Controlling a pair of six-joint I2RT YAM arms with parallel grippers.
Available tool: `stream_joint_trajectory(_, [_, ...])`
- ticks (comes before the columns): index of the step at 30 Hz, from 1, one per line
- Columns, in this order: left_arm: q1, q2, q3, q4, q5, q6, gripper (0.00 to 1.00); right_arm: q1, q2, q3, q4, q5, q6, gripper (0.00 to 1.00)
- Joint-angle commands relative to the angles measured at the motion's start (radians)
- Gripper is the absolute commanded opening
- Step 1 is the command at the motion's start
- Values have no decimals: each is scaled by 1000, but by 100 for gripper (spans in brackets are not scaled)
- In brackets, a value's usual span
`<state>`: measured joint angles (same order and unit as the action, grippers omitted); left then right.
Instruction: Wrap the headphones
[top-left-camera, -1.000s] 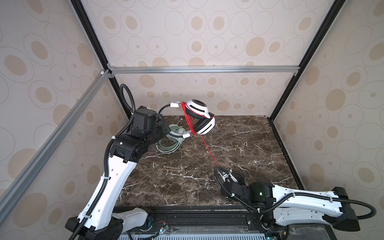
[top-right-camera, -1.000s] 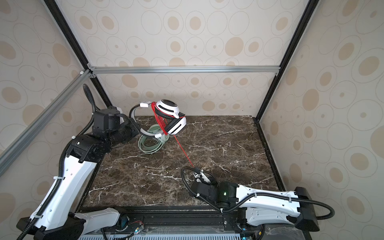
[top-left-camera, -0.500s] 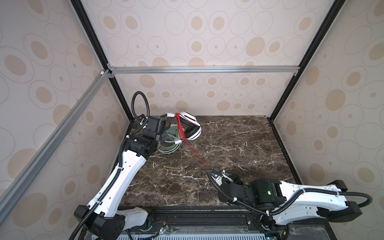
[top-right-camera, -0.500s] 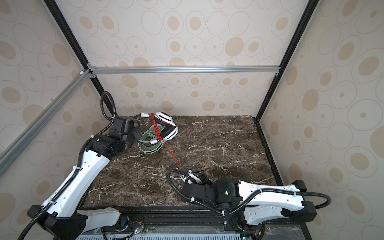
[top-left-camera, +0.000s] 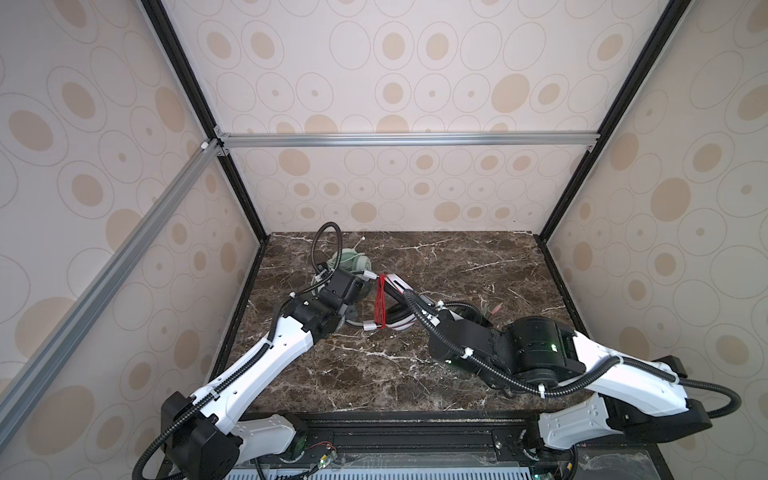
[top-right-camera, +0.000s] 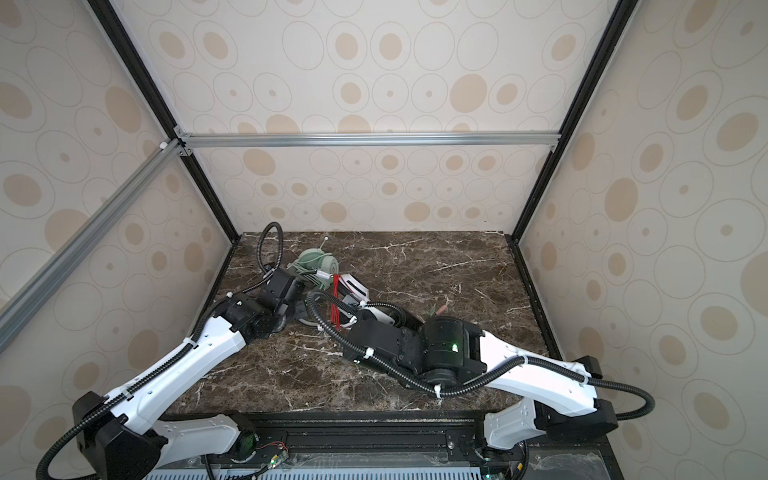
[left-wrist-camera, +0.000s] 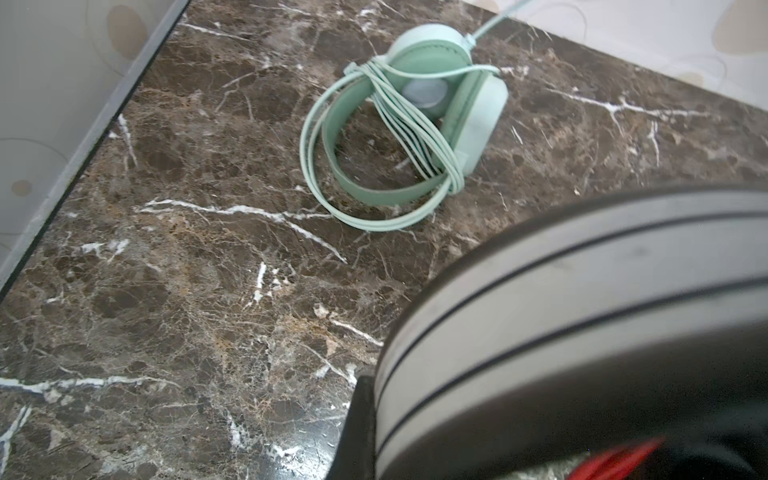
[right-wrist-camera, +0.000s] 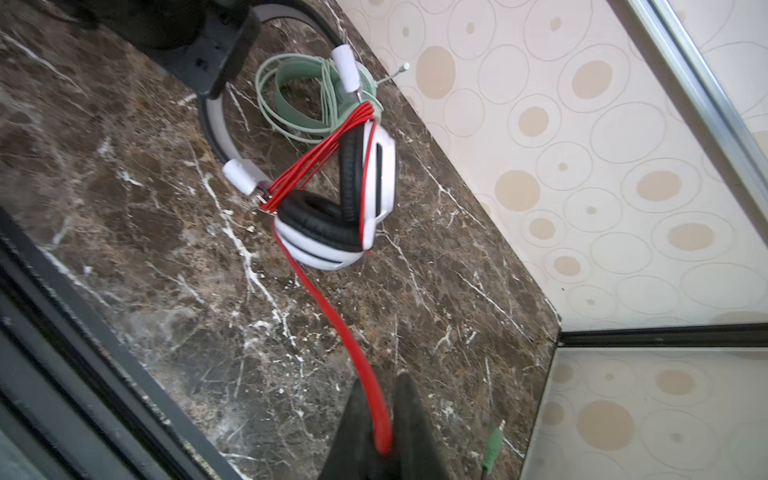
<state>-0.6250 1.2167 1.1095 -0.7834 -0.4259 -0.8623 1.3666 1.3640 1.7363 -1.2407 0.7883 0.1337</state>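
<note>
Two headsets are at the back left of the marble table (top-left-camera: 478, 270) in both top views: the green headset (top-left-camera: 351, 262), its cable wound round it, and just beside it the white headset (top-left-camera: 395, 285), red cable (top-left-camera: 380, 305) looped across. From the left wrist we see the left gripper (left-wrist-camera: 361, 419) clamped shut on the grey headband (left-wrist-camera: 582, 324). From the right wrist we see the right gripper (right-wrist-camera: 380, 440) pinching the red cable, which runs to the white headset held up off the table.
</note>
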Motion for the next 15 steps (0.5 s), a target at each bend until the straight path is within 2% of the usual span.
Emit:
stream_joint_trajectory(1, [-71,-59,-34,86,-76,25,0,-78,-7,-9,47,-34,-126,0])
stream_joint_trajectory(5, [-195,-91,-105,126,-72,34,0,-164,-13,-44,136,-142,-189,0])
stream_joint_trajectory(10, [-339,-53,-103,97,-109,15,0,-261,9,-62,213,-260,-231,0])
stream_joint_trajectory(15, [-422,-75,-111,98,-147,12,0,-361,21,-126,280,-360,-233,0])
